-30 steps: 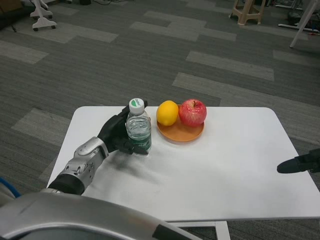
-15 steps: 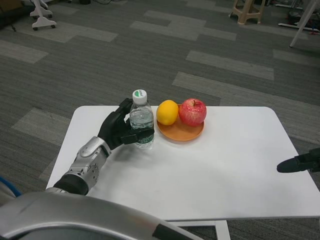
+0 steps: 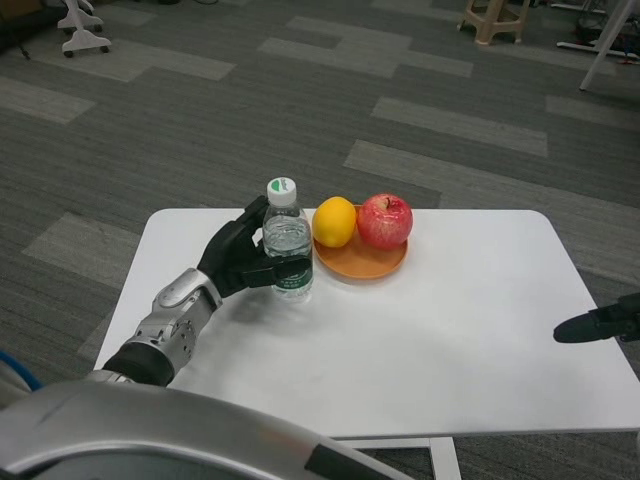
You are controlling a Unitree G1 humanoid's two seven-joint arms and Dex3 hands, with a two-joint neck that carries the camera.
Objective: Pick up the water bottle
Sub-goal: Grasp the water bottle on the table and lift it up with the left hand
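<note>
A small clear water bottle (image 3: 287, 238) with a white and green cap and a green label stands upright on the white table (image 3: 430, 340). My left hand (image 3: 240, 260) grips it from the left, black fingers wrapped around its lower half. Only the tip of my right hand (image 3: 598, 324) shows at the right edge of the picture, low over the table's right side, far from the bottle; its fingers are cut off by the frame.
An orange plate (image 3: 362, 259) just right of the bottle carries a yellow lemon (image 3: 334, 221) and a red apple (image 3: 385, 221). Grey carpet surrounds the table; a wooden stool (image 3: 492, 22) and a wheeled stand base (image 3: 84, 38) are far behind.
My left hand has closed on the bottle and shifted it slightly right, toward the plate. The right hand has stayed where it was.
</note>
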